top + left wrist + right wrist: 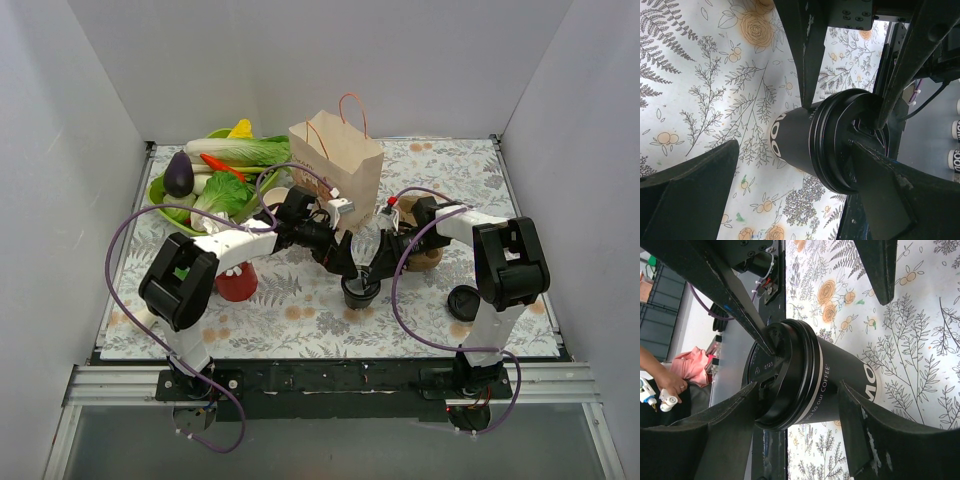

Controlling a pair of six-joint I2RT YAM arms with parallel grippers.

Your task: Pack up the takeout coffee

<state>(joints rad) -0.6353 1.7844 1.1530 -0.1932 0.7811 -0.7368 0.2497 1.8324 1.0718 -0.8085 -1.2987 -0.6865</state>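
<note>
One takeout coffee [360,291] stands upright mid-table [300,322], long axis vertical, black lid up. Two grippers meet over it: left gripper [345,264] and right gripper [384,263], the left spread wide, clamping nothing, the right clamping the cup. One loose lid [465,301] lies to its right, one paper bag [335,165] behind

The left arm [235,245] and right arm [470,222] had white links joined by boxy black motor housings (the left one showed a small green patch). A purple cable [110,265] looped beside each arm. Their fingers [690,440] were matte black wedges, scuffed pale at the edges.
</note>
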